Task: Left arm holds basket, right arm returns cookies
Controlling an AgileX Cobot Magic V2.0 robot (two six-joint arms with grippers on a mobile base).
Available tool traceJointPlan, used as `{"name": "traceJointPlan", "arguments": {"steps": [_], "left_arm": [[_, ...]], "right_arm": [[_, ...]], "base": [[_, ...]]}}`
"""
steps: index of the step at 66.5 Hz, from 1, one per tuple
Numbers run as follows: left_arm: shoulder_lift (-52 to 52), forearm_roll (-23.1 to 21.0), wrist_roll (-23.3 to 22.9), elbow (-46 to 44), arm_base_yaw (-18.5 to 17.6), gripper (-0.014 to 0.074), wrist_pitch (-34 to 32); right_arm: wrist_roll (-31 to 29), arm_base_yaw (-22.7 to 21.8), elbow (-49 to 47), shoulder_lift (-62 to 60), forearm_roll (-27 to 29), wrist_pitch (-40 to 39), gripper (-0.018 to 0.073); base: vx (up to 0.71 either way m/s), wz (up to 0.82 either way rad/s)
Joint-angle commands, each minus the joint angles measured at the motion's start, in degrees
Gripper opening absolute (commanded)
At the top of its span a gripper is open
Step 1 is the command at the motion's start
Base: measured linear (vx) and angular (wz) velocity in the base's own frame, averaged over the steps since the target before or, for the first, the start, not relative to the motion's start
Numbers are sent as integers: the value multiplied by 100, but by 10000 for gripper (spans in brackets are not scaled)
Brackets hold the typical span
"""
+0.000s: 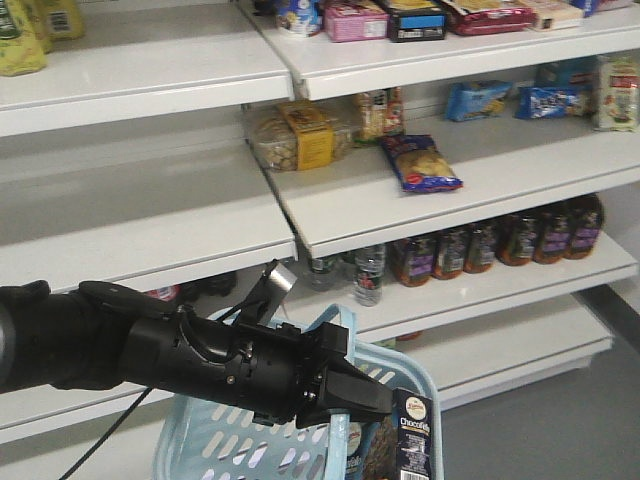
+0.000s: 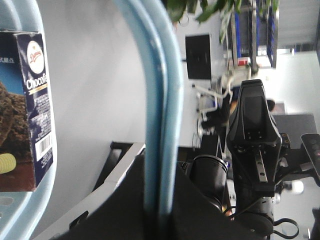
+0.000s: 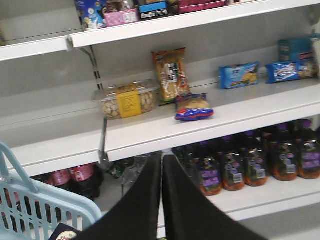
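Left arm [image 1: 150, 350] level, claw [image 1: 360, 398] clamping basket handle [image 2: 160, 100], cookies [image 1: 412, 435] inside.

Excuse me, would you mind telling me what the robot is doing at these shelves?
The left gripper is clamped on the handle of the light blue plastic shopping basket, holding it before the white store shelves. The dark navy rectangular cookie carton stands inside the basket, not yet picked up. The right gripper, jaws together and empty, hovers near the basket, facing the shelves.
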Motion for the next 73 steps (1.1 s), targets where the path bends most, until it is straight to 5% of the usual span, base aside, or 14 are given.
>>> {"name": "traceJointPlan", "arguments": {"steps": [1,39,73], "left_arm": [[-278,-412,11,-145,-26,-6,415],[-278,-412,11,-145,-26,-6,415],[-278,-412,11,-145,-26,-6,415]], "right_arm": [[-30,-23,-12,-36,-13,-443,-8],[-30,-23,-12,-36,-13,-443,-8],[-30,-23,-12,-36,-13,-443,-8]], "base": [[15,63],[14,59],[10,4]]}}
